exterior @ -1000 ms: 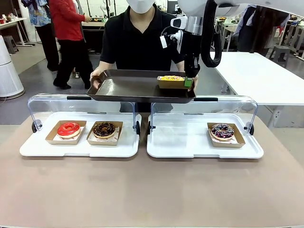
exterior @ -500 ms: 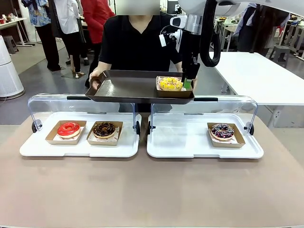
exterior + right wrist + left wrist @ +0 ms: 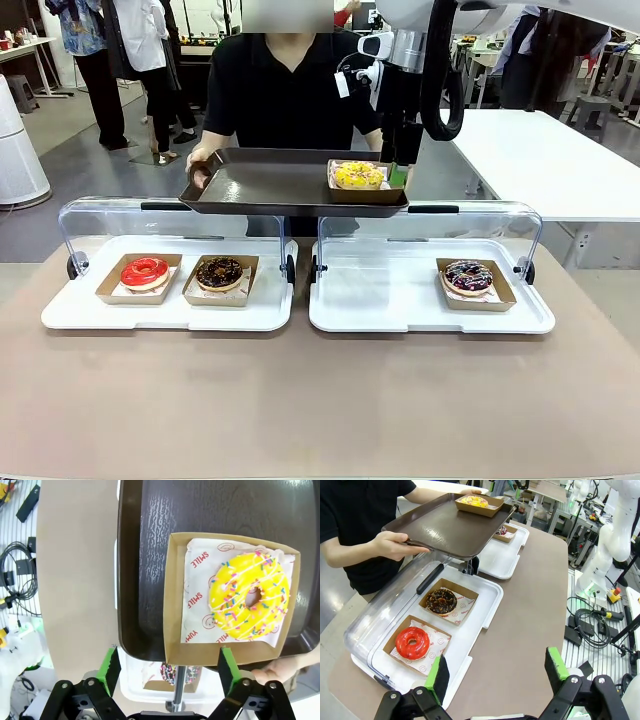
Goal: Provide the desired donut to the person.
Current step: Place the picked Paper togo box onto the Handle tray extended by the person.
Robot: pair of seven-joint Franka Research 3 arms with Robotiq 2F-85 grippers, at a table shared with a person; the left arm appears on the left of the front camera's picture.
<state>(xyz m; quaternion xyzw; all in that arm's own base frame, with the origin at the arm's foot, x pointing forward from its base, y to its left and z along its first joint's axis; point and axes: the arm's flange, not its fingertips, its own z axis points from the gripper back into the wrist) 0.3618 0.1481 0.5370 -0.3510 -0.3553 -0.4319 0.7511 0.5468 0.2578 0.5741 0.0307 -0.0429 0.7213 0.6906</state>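
The left pincer (image 3: 497,667) stands wide at the bottom edge of its wrist view, with nothing between its fingers and the desk (image 3: 530,605) under it. The right pincer (image 3: 167,662) is also wide and holds nothing. Just beyond it lies the yellow donut (image 3: 250,596) — white icing lines, colourful sprinkles — in a cardboard box (image 3: 176,605). The box sits at the right end of the dark brown tray (image 3: 270,185), upper centre of the front view. The person (image 3: 290,90) holds this tray with both hands.
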